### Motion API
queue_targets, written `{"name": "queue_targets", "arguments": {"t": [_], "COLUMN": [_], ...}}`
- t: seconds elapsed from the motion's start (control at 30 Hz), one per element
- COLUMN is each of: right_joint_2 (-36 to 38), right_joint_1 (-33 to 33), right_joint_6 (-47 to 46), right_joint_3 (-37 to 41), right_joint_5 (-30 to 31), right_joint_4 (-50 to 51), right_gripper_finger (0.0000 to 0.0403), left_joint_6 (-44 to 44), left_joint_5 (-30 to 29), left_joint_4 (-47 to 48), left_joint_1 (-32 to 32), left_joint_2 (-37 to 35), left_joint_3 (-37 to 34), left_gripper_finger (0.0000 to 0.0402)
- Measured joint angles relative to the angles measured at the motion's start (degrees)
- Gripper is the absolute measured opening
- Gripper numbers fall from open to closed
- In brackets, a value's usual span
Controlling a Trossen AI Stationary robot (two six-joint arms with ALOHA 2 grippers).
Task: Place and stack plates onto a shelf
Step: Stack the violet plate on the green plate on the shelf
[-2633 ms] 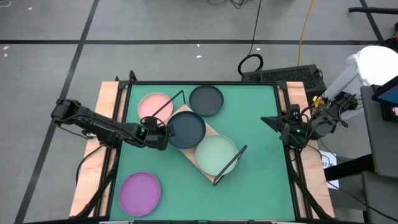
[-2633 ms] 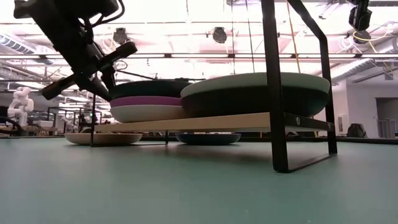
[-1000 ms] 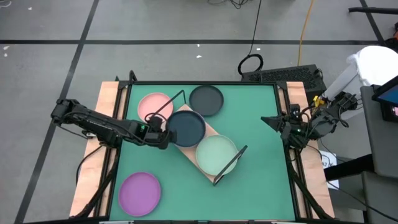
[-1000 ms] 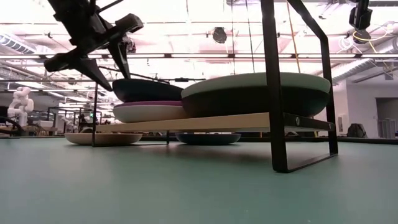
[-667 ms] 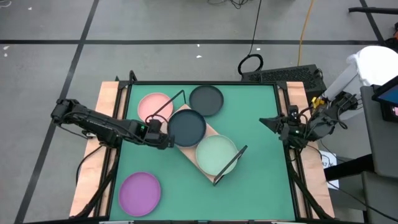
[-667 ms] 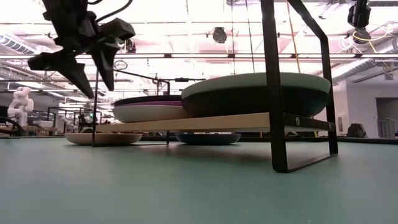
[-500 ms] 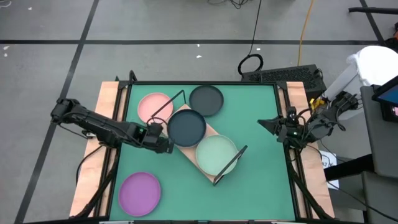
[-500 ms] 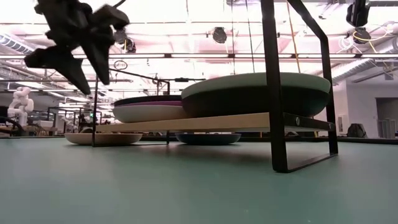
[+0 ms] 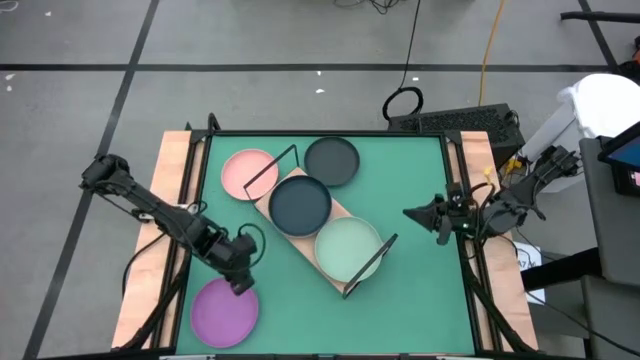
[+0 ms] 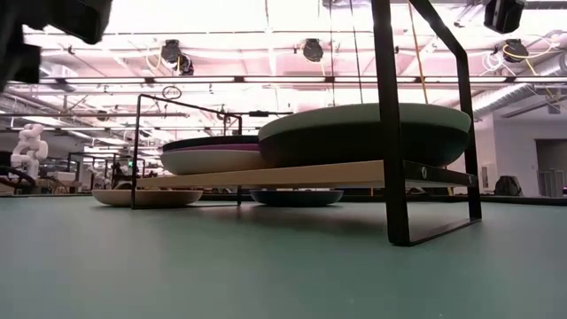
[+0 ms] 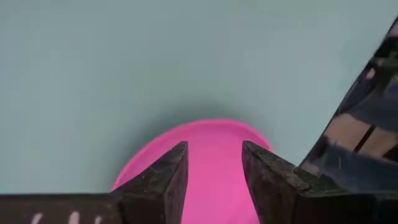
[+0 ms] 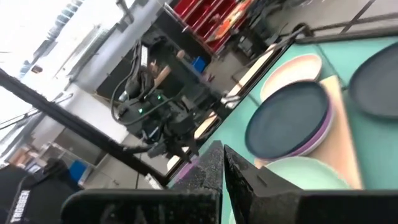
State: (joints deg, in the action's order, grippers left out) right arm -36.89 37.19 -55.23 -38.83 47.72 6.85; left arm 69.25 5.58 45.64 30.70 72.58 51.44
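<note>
Here the left end effector (image 9: pixel 241 281) hovers open and empty above the purple plate (image 9: pixel 224 311).

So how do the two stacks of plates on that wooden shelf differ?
The stack topped by the dark plate shows purple and pale plates beneath it; the stack topped by the pale green plate shows only a dark one beneath. The dark-topped stack sits lower. Both rest on the shelf.

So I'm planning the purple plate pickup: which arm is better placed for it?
Left. Its end effector hangs open right over the purple plate; the right end effector, shut, sits across the table beyond the shelf.
</note>
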Motion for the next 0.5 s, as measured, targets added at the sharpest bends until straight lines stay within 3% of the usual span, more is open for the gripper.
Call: {"name": "queue_targets", "arguments": {"t": [0.23, 0.37, 0.5], "right_joint_2": [-4.78, -8.33, -11.69], "right_joint_1": [0.06, 0.32, 0.60], "right_joint_6": [0.42, 0.34, 1.13], "right_joint_3": [0.00, -1.40, -5.05], "right_joint_5": [-0.03, -0.06, -0.39], "right_joint_4": [-6.86, -8.83, -8.30], "right_gripper_finger": [0.0000, 0.0000, 0.0000], "left_joint_6": [-2.10, -7.88, -15.30], "left_joint_5": [-0.05, -1.57, -6.10], "left_joint_4": [1.07, 1.35, 1.37], "left_joint_1": [3.94, 6.62, 9.52], "left_joint_2": [0.00, 0.00, 0.02], "left_joint_3": [0.00, 0.00, -0.01], "left_gripper_finger": [0.0153, 0.0155, 0.0184]}}
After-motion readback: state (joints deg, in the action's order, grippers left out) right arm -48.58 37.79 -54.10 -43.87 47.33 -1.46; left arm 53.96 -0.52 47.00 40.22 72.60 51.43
